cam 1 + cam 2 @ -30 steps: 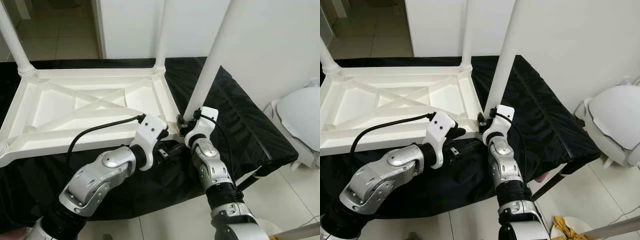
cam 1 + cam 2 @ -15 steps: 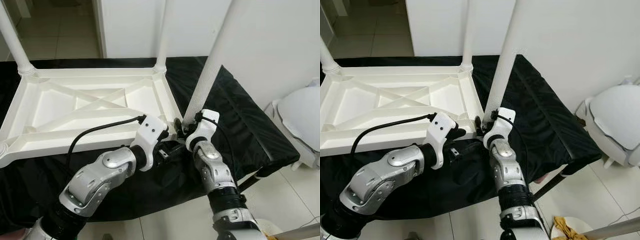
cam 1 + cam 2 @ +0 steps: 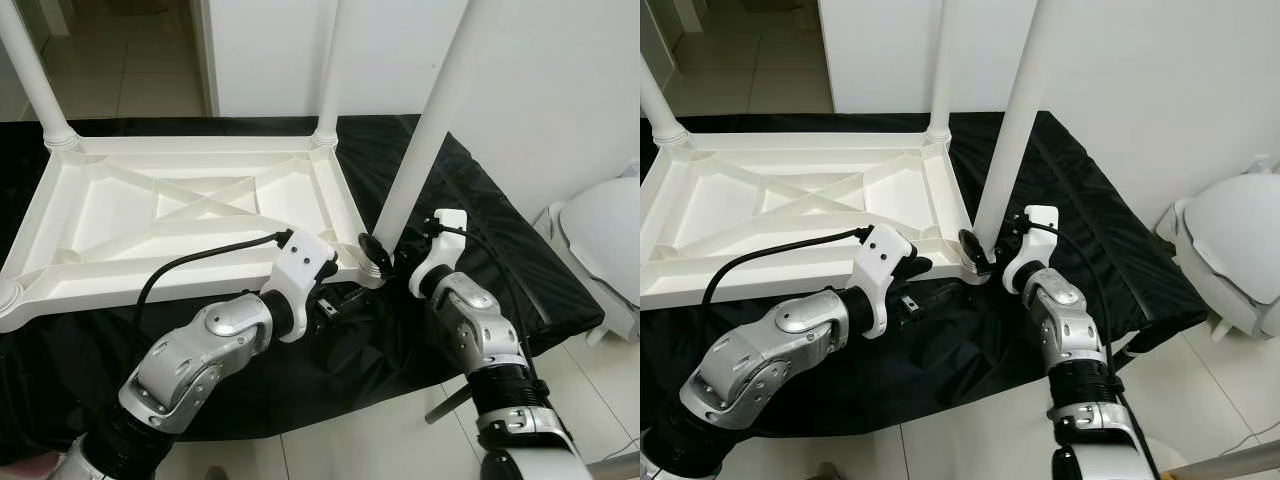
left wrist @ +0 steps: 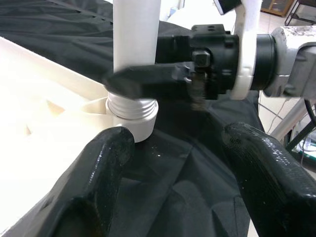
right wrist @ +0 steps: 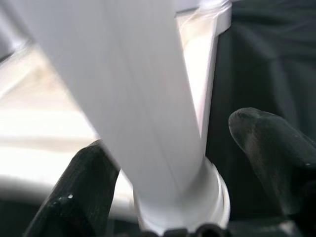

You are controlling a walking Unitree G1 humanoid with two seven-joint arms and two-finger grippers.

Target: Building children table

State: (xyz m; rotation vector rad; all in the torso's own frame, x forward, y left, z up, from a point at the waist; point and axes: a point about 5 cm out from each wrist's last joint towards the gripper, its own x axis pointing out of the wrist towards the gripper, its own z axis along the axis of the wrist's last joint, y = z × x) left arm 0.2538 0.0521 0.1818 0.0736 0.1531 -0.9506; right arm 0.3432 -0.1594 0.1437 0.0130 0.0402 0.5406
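Observation:
A white children's table top (image 3: 180,145) lies upside down on a black cloth. Its near-right leg (image 3: 425,130) stands upright in the corner socket. My right gripper (image 3: 385,258) reaches in from the right at the leg's base, open, one finger (image 5: 89,187) close on one side and the other finger (image 5: 269,148) apart from the leg. My left gripper (image 3: 345,300) hovers low over the cloth just in front of that corner, open and holding nothing. The leg's threaded collar (image 4: 132,111) shows just beyond the tip of its left finger.
Two more legs stand at the far left corner (image 3: 30,70) and far right corner (image 3: 328,70). The black cloth (image 3: 500,250) drops off at its right edge. A white rounded object (image 3: 605,235) sits on the floor to the right. A white wall rises behind, beside a tiled doorway (image 3: 120,60).
My right arm has swung out to the right of the leg, and its fingers have loosened from the leg's base. The left arm has stayed put.

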